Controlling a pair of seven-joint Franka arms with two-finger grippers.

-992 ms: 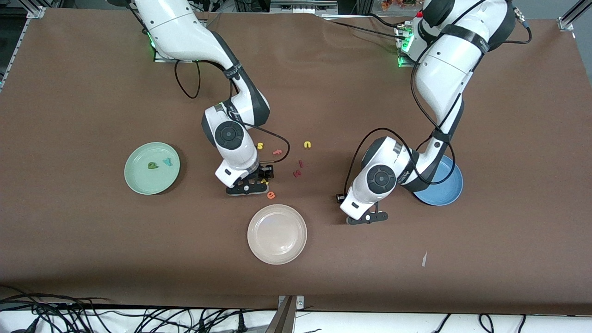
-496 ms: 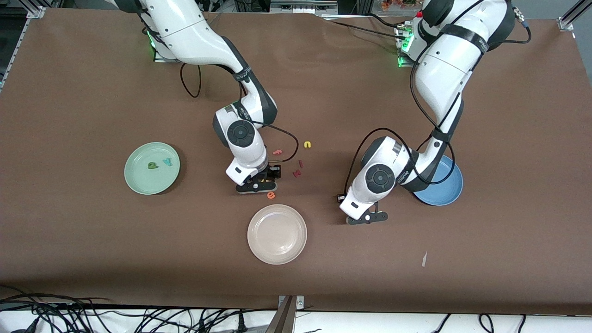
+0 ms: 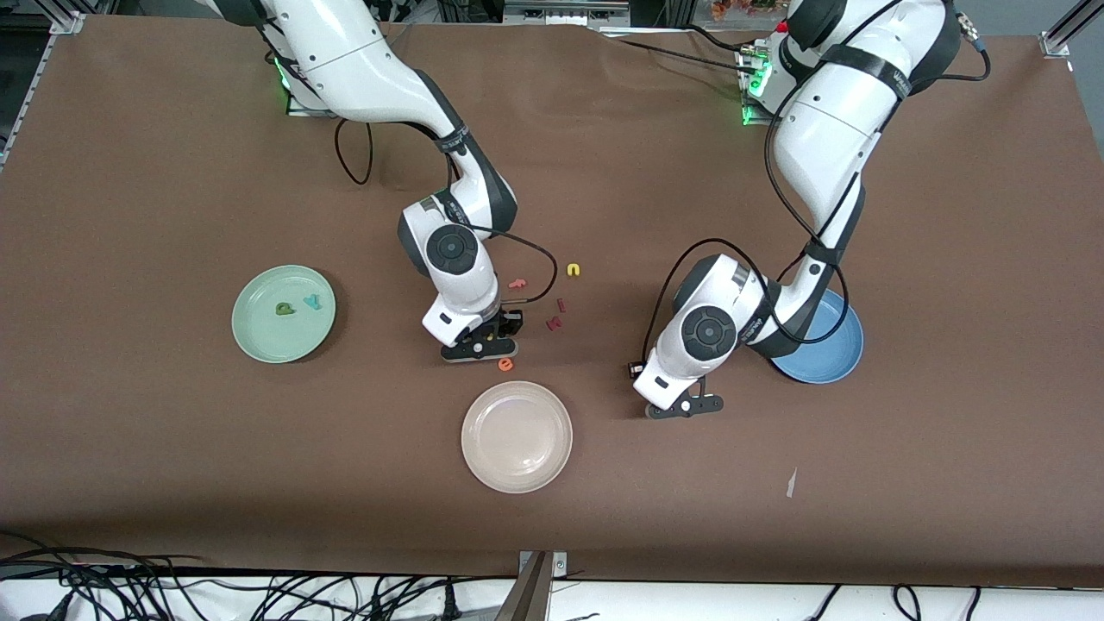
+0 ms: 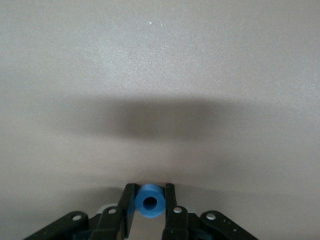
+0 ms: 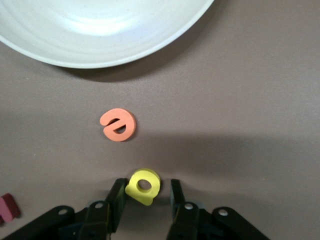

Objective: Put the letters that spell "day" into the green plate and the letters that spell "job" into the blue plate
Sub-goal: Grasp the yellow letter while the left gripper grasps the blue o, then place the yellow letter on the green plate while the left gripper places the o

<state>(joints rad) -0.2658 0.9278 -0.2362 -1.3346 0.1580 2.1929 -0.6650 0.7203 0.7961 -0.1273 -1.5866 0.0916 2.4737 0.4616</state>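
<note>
In the front view the green plate [image 3: 250, 341] sits mid-frame toward the right arm's end of the table, with the dark green d [image 3: 283, 309] and teal y [image 3: 312, 302] in it. The right gripper [image 3: 479, 348] is low over the table at frame centre, just above the orange e [image 3: 505, 364] and the cream plate [image 3: 483, 448]. Only the right wrist view shows what it works on. The yellow a [image 5: 143, 186] lies between its fingers [image 5: 118, 192], one touching and the other a sliver off, so the jaws stand apart.

The left gripper [image 3: 686, 407] is low beside the blue plate [image 3: 832, 362]. The front view hides its load, but the left wrist view shows the blue o [image 4: 150, 202] clamped between both fingers.
</note>
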